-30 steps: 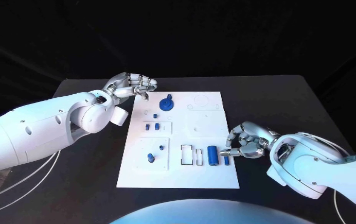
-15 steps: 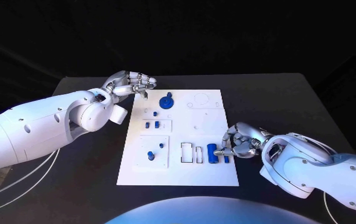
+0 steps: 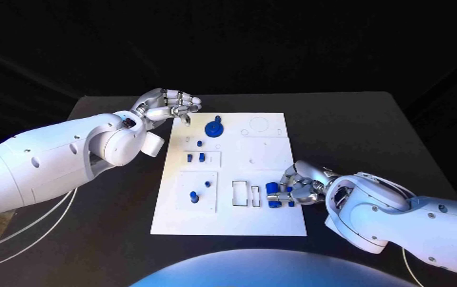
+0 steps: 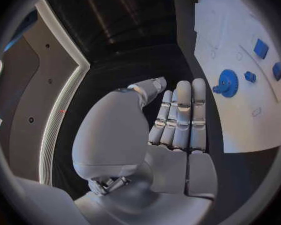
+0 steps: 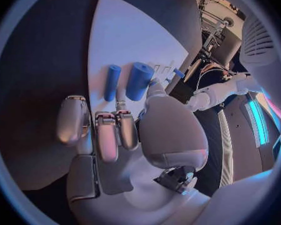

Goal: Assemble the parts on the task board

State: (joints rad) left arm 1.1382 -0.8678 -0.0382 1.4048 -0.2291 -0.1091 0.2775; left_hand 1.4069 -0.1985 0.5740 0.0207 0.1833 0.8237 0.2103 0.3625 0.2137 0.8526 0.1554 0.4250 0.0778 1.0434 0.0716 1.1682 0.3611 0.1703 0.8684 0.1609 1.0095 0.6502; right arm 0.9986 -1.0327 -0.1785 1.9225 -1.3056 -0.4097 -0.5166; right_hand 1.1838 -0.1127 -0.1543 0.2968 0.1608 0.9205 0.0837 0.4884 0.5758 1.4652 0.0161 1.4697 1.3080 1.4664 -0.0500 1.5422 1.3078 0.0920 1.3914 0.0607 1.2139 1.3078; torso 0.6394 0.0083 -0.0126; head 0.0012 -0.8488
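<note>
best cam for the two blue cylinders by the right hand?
Right wrist view: thick cylinder and thin cylinder lie unobstructed on the task board, beyond the right hand. In the head view that hand partly covers them. The left wrist view doesn't resolve them.

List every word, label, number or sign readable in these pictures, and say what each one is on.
None can be read.
The task board carries only outlines and faint marks, too small to tell whether any is lettering.
The blue parts, the left robot hand and the right robot hand bear no visible text.
</note>
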